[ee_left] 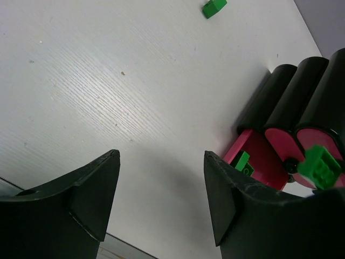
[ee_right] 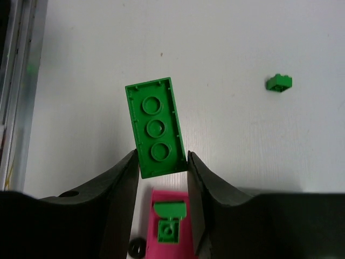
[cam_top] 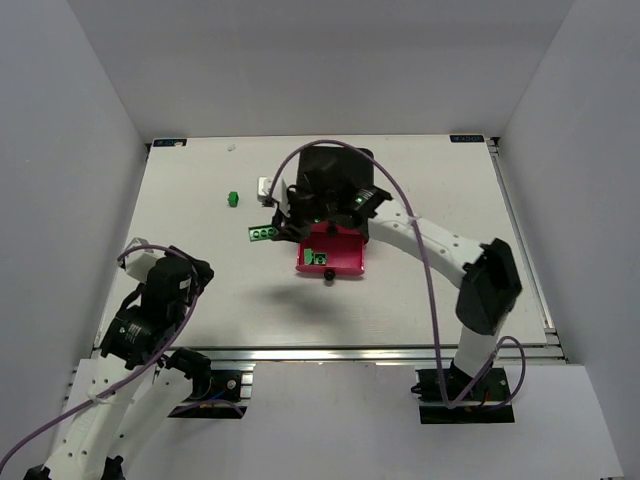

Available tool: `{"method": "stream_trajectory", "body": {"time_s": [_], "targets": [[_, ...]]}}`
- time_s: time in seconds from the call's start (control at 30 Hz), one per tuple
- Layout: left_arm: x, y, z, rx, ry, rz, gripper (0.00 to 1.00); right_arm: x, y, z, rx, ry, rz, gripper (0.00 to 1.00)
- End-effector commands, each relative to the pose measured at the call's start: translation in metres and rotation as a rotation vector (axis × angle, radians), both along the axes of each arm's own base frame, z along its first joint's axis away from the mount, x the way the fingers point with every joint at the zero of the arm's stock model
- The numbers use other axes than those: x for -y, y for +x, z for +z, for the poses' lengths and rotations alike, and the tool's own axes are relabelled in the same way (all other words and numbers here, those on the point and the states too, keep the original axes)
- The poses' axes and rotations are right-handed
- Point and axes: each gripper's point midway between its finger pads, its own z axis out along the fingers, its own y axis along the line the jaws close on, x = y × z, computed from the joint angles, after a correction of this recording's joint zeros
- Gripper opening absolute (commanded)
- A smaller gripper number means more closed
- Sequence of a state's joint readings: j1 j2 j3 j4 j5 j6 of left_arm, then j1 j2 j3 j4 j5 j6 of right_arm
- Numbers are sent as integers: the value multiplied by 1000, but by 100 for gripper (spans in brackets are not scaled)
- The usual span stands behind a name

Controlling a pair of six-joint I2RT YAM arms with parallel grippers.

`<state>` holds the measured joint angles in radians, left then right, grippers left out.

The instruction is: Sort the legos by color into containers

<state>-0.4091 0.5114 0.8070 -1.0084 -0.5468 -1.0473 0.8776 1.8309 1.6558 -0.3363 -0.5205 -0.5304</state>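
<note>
While right tool (ee_right: 161, 156) grips green brick (ee_right: 155, 127), fingers (ee_right: 118, 205) hide most of drawer (ee_right: 161, 195); left tool (ee_left: 161, 159) wide, empty.

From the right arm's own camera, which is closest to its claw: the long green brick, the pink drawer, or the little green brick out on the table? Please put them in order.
1. long green brick: pinched between the fingers of the right gripper.
2. pink drawer: open, seen between the fingers, low in the view.
3. small green brick: alone on the table, at the view's upper right.
</note>
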Motion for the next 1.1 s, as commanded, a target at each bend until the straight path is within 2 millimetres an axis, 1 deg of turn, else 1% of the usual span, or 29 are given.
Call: {"method": "stream_trajectory", "body": {"time_s": [0.0, 0.03, 0.07, 0.1, 0.13, 0.17, 0.2, 0.23, 0.27, 0.3, 0.33, 0.37, 0.4, 0.43, 0.5, 0.57, 0.6, 0.67, 0.7, 0.73, 0.77, 0.8, 0.87, 0.9, 0.93, 0.97, 1.0, 1.03, 1.07], "targets": [[6, 14, -1, 37, 7, -14, 73, 42, -11, -25, 0, -117, -29, 0], [8, 16, -6, 28, 12, -25, 73, 48, -11, -29, 1, -137, -54, 0], [11, 20, -6, 26, 15, -36, 73, 57, -5, -33, 17, -166, -103, 0], [10, 24, -9, 17, 34, -44, 73, 69, -1, -42, 8, -200, -137, 0], [16, 29, -6, 30, 26, -68, 74, 78, -1, -45, 2, -225, -171, 0], [20, 35, -9, 10, 38, -81, 74, 88, 5, -49, 12, -255, -217, 0], [21, 38, -9, 6, 53, -98, 74, 99, 11, -54, 7, -272, -257, 0], [26, 44, -7, 14, 52, -116, 74, 112, 12, -61, 15, -290, -297, 0], [29, 48, -4, 18, 56, -129, 74, 120, 11, -66, 18, -303, -314, 0], [32, 53, -9, -4, 79, -147, 75, 128, 14, -69, 25, -312, -334, 0], [35, 58, -7, 7, 80, -159, 75, 137, 11, -76, 25, -328, -349, 0], [38, 62, -5, 11, 81, -171, 75, 144, 14, -80, 38, -348, -370, 0], [40, 67, -10, -9, 101, -187, 76, 151, 19, -84, 40, -358, -393, 0], [43, 72, -8, 0, 104, -194, 77, 160, 22, -92, 45, -383, -417, 0], [44, 80, -6, -3, 122, -203, 78, 168, 31, -96, 61, -393, -457, 0], [49, 91, -10, -25, 137, -218, 81, 173, 36, -102, 59, -409, -478, 0], [51, 96, -6, -21, 144, -223, 82, 175, 39, -103, 61, -411, -486, 0], [54, 103, -11, -41, 158, -233, 85, 180, 43, -109, 57, -435, -505, 0], [53, 108, -10, -40, 164, -232, 86, 184, 45, -117, 45, -462, -506, 0], [55, 112, -11, -47, 168, -236, 87, 185, 45, -119, 39, -473, -509, 4], [53, 116, -10, -46, 176, -239, 88, 188, 47, -123, 21, -493, -511, 23], [51, 120, -10, -50, 176, -233, 88, 188, 48, -123, 12, -497, -510, 33], [50, 130, -13, -74, 184, -234, 90, 187, 46, -122, -9, -489, -495, 46], [46, 135, -14, -83, 187, -235, 90, 188, 49, -118, -8, -480, -500, 56], [44, 143, -10, -79, 186, -233, 89, 186, 46, -118, -18, -473, -483, 60], [42, 150, -18, -111, 198, -239, 90, 186, 45, -116, -18, -465, -475, 65], [37, 157, -20, -117, 184, -239, 90, 187, 47, -111, -17, -455, -479, 66], [35, 165, -18, -117, 178, -238, 90, 186, 43, -109, -27, -450, -466, 67], [32, 173, -30, -158, 178, -245, 90, 187, 43, -105, -33, -441, -463, 68]]}}
